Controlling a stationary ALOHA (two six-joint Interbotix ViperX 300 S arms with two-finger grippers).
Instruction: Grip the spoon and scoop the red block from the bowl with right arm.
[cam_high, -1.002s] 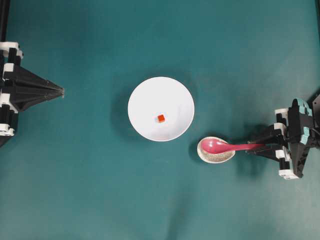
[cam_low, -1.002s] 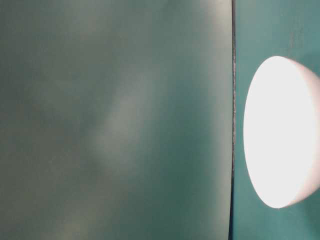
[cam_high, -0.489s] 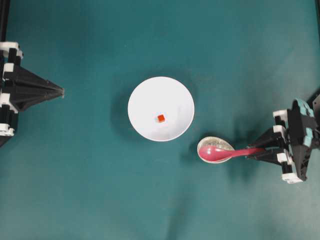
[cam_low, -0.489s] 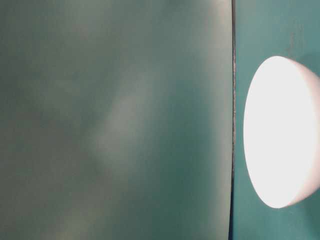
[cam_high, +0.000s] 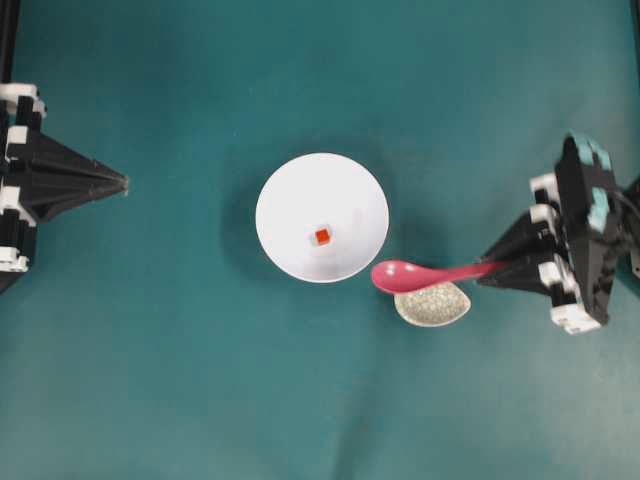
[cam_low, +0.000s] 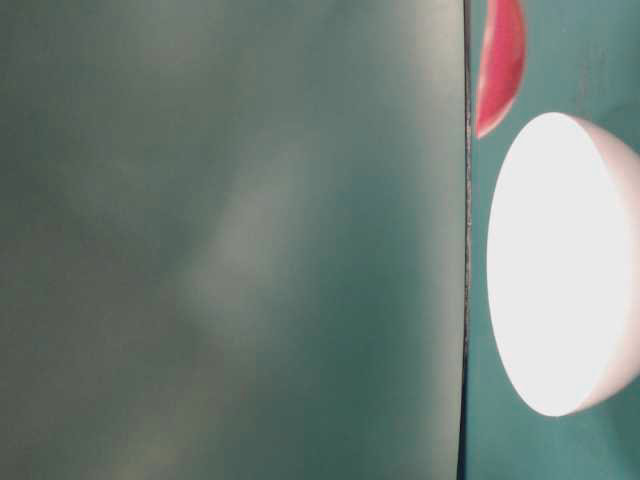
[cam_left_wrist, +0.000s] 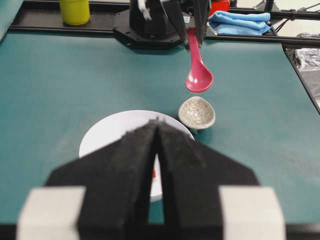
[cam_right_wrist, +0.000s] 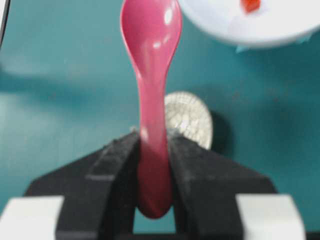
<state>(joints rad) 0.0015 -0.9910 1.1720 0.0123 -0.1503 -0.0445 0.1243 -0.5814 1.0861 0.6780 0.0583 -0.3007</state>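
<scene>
Spoon (cam_high: 425, 272) was held by its handle in your right end effector (cam_high: 492, 270), lifted off the bench (cam_high: 180, 380). Its scoop hung over the gap between the bowl (cam_high: 290, 190) and the small speckled dish (cam_high: 432, 303), just past the bowl's rim. You could see the red block (cam_high: 322, 236) lying inside the bowl, near its middle, not touched by the spoon. Your left end effector (cam_high: 124, 183) was at the left edge, well apart from the bowl, with its fingers pressed together and holding nothing.
</scene>
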